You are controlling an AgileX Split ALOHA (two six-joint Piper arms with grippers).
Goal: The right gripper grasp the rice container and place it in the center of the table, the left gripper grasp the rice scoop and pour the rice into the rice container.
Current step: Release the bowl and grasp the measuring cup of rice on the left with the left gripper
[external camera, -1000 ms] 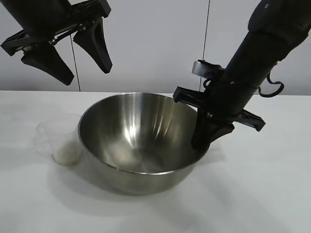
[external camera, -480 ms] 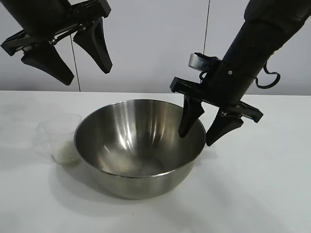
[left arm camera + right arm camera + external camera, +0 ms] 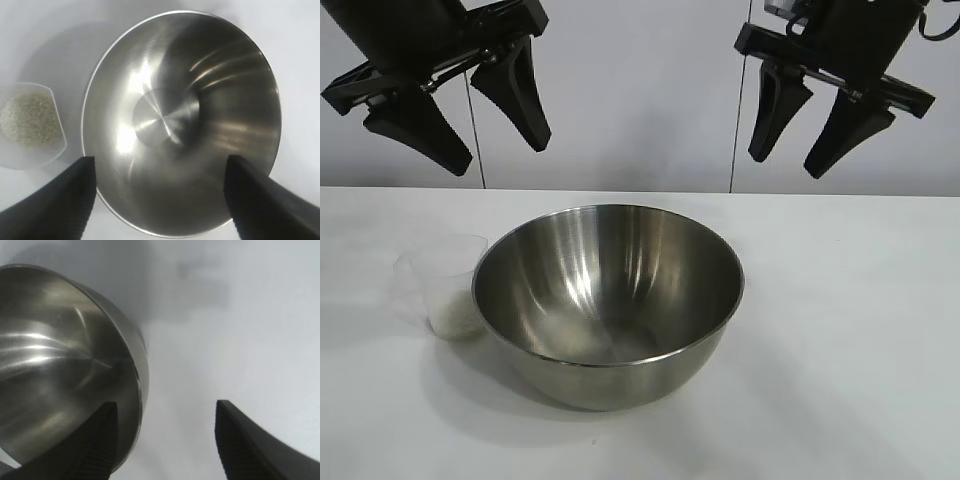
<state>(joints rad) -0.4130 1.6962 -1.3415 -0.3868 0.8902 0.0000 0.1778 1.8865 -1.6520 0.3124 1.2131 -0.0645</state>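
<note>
While right gripper (image 3: 798, 140) hangs high (fingers spread), rice container (image 3: 608, 300) below

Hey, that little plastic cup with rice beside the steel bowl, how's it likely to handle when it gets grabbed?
The rice scoop looks like thin frosted plastic, so probably light and slightly flexible under squeeze. The rice only covers its bottom, so it may tip or slide easily if nudged. Loose grains could spill when tilted.

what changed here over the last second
The right gripper let go of the bowl rim, opened and rose clear above it. The bowl settled flat. The left gripper stayed open overhead; the scoop with rice stayed beside the bowl.
</note>
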